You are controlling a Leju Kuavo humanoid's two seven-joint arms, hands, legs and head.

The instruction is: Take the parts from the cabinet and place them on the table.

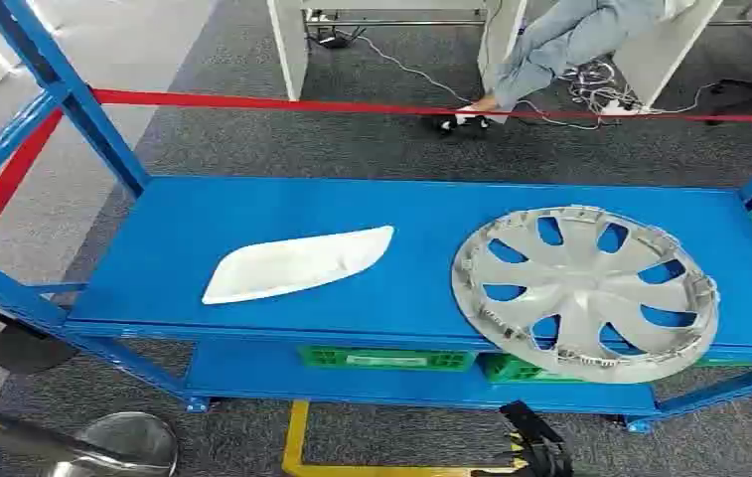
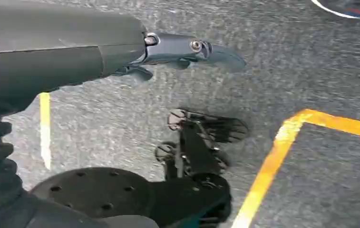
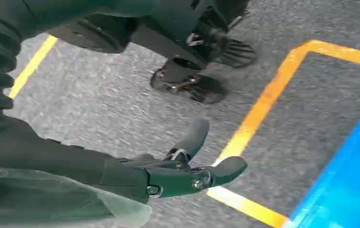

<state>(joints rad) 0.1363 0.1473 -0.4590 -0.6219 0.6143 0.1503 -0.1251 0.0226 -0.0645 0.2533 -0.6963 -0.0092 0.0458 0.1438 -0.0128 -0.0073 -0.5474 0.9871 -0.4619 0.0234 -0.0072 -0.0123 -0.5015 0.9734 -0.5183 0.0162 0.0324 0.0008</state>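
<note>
right hand [image 3: 187,166] low at the side, fingers apart, empty, above grey carpet and a yellow floor line [image 3: 263,104]. left hand [image 2: 187,50] likewise hanging, fingers spread, nothing in them. ahead, on the blue cabinet shelf [image 1: 421,224]: silver hubcap [image 1: 585,290] overhanging the front edge, white curved part [image 1: 297,263] lying flat to its left. beyond, red tape [image 1: 352,103] and a seated person's leg [image 1: 550,50]. probably pre-reach, no part taken yet. next: raise an arm to the shelf, likely wide grip on the hubcap's rim.
</note>
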